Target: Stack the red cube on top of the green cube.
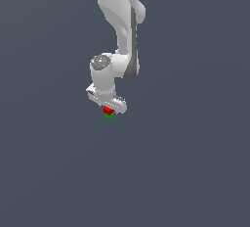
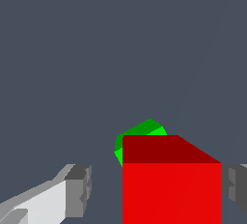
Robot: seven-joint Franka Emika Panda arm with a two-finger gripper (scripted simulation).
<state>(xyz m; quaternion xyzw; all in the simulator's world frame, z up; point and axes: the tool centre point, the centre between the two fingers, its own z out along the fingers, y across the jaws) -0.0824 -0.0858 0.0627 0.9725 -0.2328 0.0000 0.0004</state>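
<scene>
My claw point(image 1: 108, 107) hangs low over the middle of the surface point(image 1: 185, 172), pointing straight down. The red cube point(image 1: 108, 109) sits between my fingers, directly above the green cube point(image 1: 109, 116). In the exterior view the two colours meet with no visible gap, though both are too small there to confirm contact.

In the wrist view the red cube point(image 2: 171, 184) only partly fills the space between my fingers. One finger pad point(image 2: 79, 189) stands clear of the cube's side with bare surface showing between; the other pad point(image 2: 237, 189) lies close against the opposite side. I judge the claw parted, the cube no longer gripped.

The green cube point(image 2: 142, 131) shows only as a sliver behind the red one and looks turned relative to it, so alignment is imperfect.

The step in hand appears to be release and withdrawal. To do it well: open evenly and rise straight up, brushing neither side.

The surface is plain dark grey and featureless. No walls, edges or other objects are visible.
</scene>
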